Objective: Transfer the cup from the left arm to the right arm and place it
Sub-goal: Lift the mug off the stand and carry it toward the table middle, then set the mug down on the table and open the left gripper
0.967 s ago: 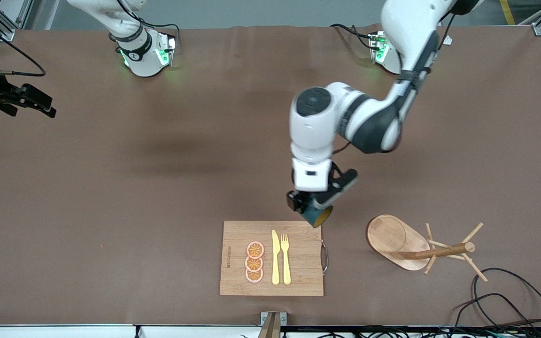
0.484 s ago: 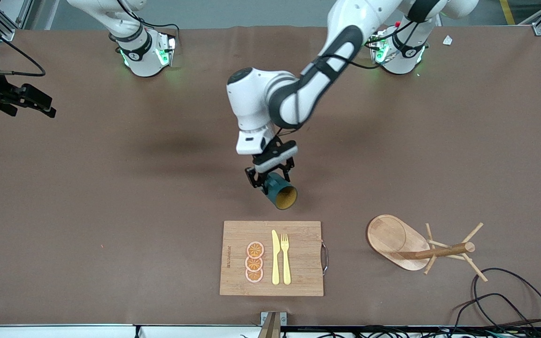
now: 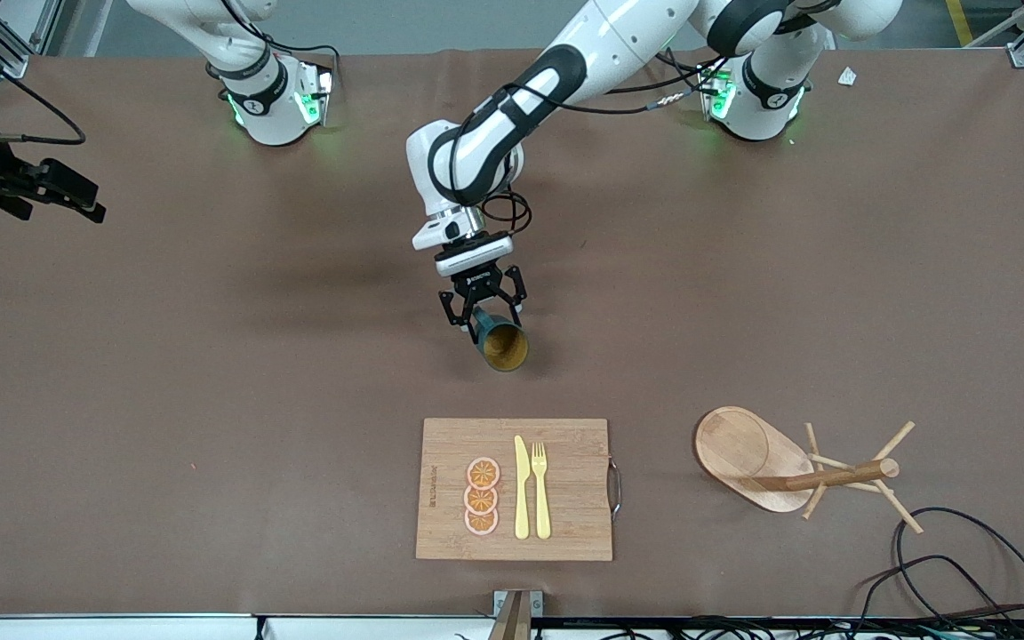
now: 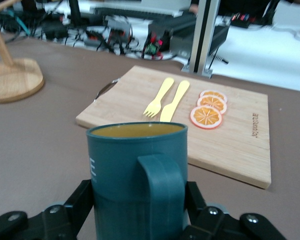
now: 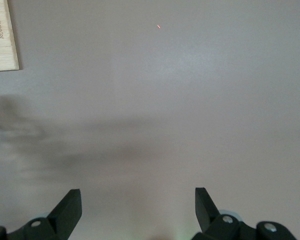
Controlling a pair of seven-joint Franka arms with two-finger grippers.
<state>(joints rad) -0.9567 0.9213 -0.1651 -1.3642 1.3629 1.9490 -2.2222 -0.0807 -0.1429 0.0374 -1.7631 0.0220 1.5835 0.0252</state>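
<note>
The left arm is stretching from its base toward the table's (image 3: 210, 373) middle, its left gripper (image 3: 482, 314) clamping the cup (image 3: 500, 342), tilted mouth-out, over bare cloth. Only the left wrist view is showing the cup's handle (image 4: 161, 187). The right gripper (image 5: 138, 210) is waiting at the table's edge, fingers spread wide.

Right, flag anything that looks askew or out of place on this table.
The wooden mug tree stands upright near the cutting board. The cup is held tilted in the left pincer, nothing spilled.
</note>
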